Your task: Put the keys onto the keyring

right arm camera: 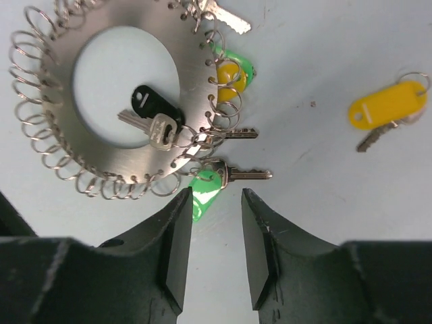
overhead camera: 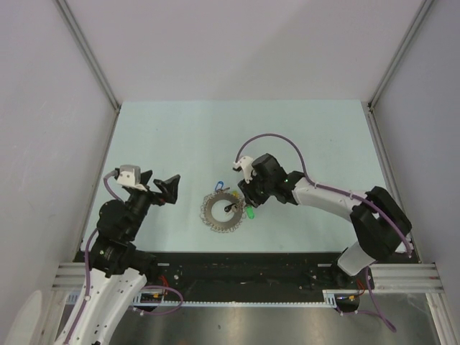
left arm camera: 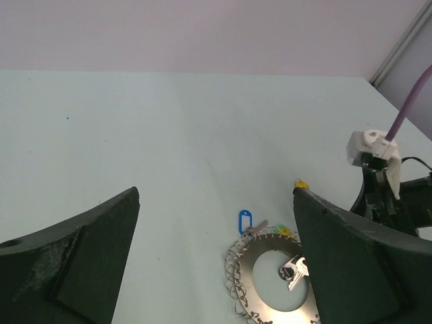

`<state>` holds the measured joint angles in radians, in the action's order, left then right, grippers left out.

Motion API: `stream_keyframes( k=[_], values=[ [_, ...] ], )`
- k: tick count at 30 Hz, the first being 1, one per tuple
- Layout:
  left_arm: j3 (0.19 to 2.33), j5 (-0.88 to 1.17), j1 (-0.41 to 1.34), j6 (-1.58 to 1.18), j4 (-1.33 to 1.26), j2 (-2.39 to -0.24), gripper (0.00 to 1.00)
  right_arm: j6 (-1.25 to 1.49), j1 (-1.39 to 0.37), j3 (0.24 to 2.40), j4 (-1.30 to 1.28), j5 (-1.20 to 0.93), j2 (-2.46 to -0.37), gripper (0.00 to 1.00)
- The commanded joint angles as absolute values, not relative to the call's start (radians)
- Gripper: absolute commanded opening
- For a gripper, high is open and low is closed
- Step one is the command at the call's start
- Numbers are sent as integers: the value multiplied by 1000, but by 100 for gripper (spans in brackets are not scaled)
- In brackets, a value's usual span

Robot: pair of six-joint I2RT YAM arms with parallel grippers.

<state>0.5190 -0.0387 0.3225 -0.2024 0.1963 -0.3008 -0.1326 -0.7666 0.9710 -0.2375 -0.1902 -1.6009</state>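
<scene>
Keys (right arm camera: pixel 229 71) at edge of keyring (right arm camera: pixel 61 121)

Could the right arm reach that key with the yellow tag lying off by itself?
Probably yes. The yellow-tagged key lies by itself, apart from the keyring, and the right end effector hangs close by with its jaws parted. Nothing seems to lie between them.
</scene>
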Motion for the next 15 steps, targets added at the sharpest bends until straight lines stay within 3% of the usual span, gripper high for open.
stream_keyframes(
  k=[1,7,15],
  values=[
    [529,18,314,-198,187,-316,100,78,-833,979,-270,-57,-1468,43],
    [532,34,314,-198,195,-313,100,451,-887,813,-115,-11,-1420,45],
    [534,44,314,-190,199,-310,100,695,-930,667,116,64,-1465,45]
  ],
)
